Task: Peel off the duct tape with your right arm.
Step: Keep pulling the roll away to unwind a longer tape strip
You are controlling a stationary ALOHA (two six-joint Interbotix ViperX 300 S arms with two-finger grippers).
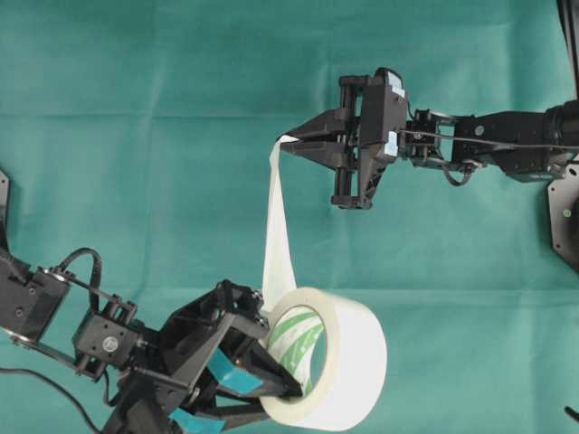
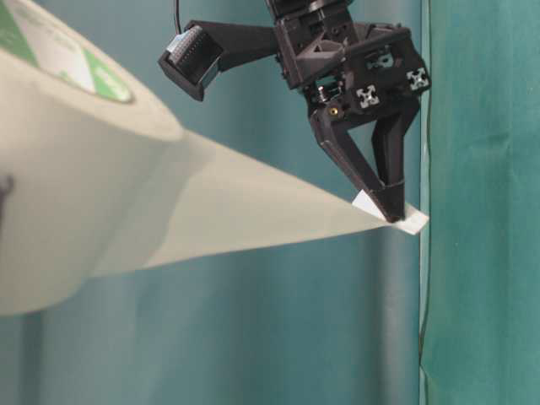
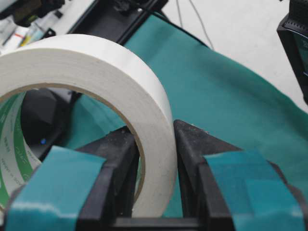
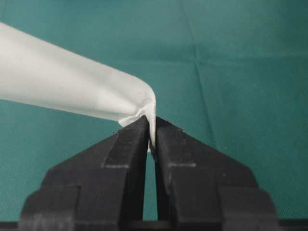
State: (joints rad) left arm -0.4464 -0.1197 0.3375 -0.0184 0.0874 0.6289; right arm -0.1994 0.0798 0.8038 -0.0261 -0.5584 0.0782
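The duct tape (image 1: 339,362) is a white roll with a green-printed core, held off the cloth at the lower middle. My left gripper (image 1: 271,375) is shut on its wall, one finger inside the core and one outside (image 3: 156,144). A long white strip (image 1: 276,226) runs taut from the roll up to my right gripper (image 1: 289,143), which is shut on the strip's end. In the right wrist view the crumpled tab (image 4: 150,115) sits pinched between the two black fingertips. The table-level view shows the strip (image 2: 253,211) stretched from the roll (image 2: 59,186) to the right gripper (image 2: 392,211).
A green cloth (image 1: 136,136) covers the table, with fold lines across it. A black arm base (image 1: 565,217) stands at the right edge. Beyond the cloth's far edge in the left wrist view lie a white surface and black equipment (image 3: 110,19).
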